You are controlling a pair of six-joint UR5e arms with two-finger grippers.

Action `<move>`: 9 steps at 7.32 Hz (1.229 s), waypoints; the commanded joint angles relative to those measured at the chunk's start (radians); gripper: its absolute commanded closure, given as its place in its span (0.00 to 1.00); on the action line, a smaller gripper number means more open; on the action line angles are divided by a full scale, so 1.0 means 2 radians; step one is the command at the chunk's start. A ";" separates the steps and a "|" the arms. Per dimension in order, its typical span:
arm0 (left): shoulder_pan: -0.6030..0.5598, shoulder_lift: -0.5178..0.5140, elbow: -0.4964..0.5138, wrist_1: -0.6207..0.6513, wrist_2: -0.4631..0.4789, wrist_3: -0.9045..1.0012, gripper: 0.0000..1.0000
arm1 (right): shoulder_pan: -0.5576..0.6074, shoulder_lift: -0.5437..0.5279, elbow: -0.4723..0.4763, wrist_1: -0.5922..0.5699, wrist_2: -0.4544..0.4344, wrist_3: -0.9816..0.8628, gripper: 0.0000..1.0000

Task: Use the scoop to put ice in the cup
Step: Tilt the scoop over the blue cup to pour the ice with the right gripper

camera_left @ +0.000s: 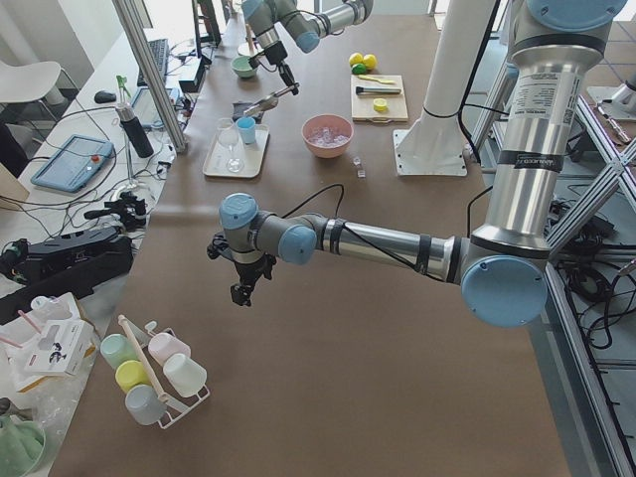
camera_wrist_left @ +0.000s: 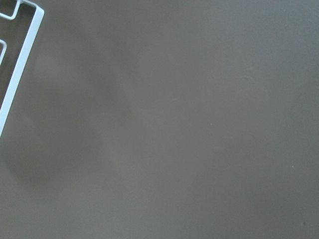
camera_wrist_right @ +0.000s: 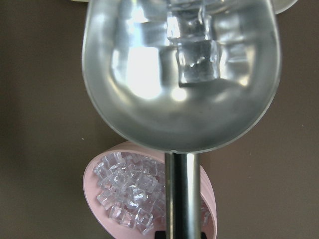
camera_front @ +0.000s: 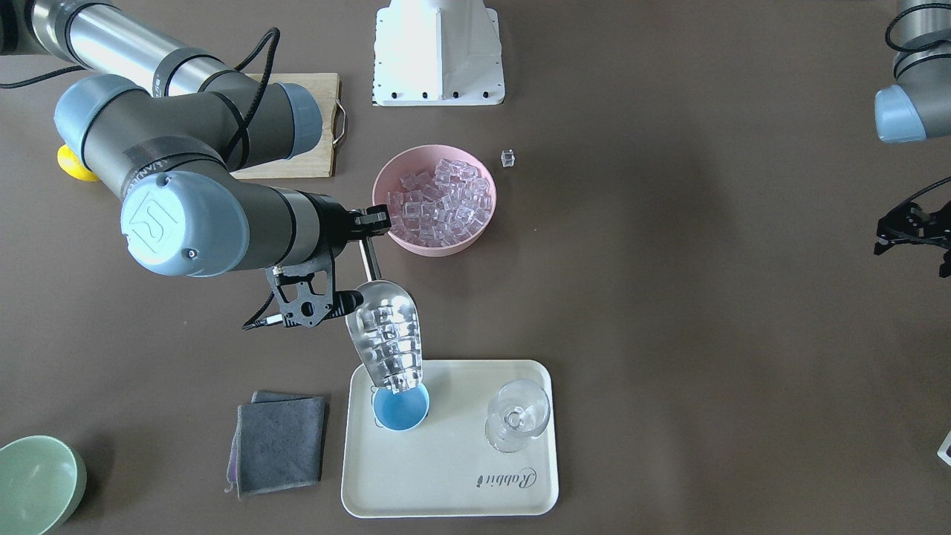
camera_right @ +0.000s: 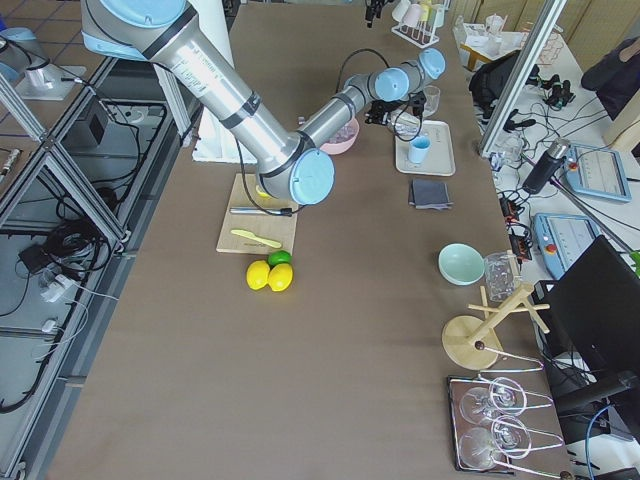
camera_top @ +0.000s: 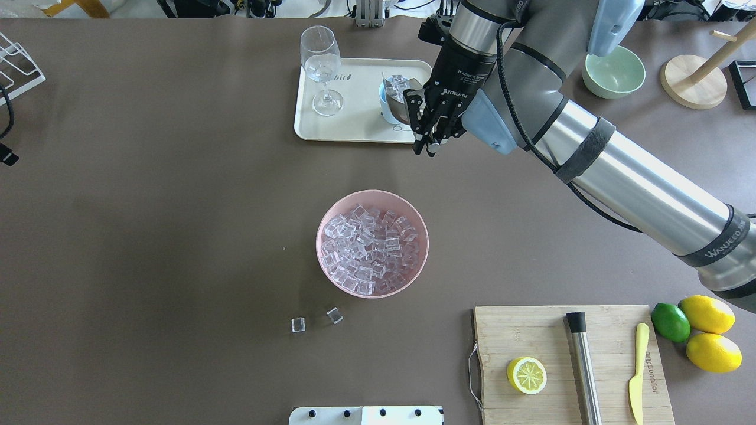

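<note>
My right claw (camera_front: 375,221) is clenched on the thin rod handle of the scoop (camera_front: 386,334), whose trough is tipped nose-down just over the cup (camera_front: 401,410) on the tray (camera_front: 446,483). The ice (camera_front: 391,345) crowds toward the scoop's lip, and the cup's blue inside looks empty as yet. I judge the steel stiff and slick. A round rod could twist in a pinch, so the hold belongs near the handle's far end, square across it. The cubes are clear and glassy. I expect them to be light and slippery, apt to slide out in a rush and bounce. Two stray cubes lie beside the pink bowl (camera_front: 383,178). My left claw (camera_front: 912,232) hangs well apart, and it is wide open.
</note>
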 commanded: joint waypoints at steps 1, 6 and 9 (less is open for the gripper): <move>-0.037 0.029 0.002 0.003 -0.025 0.001 0.02 | 0.000 -0.002 -0.001 -0.001 0.048 0.003 1.00; -0.072 0.040 0.009 -0.001 -0.027 0.004 0.02 | 0.006 -0.001 -0.008 -0.001 0.062 0.004 1.00; -0.074 0.040 0.010 0.000 -0.032 0.004 0.02 | 0.006 -0.002 -0.008 0.000 0.065 0.004 1.00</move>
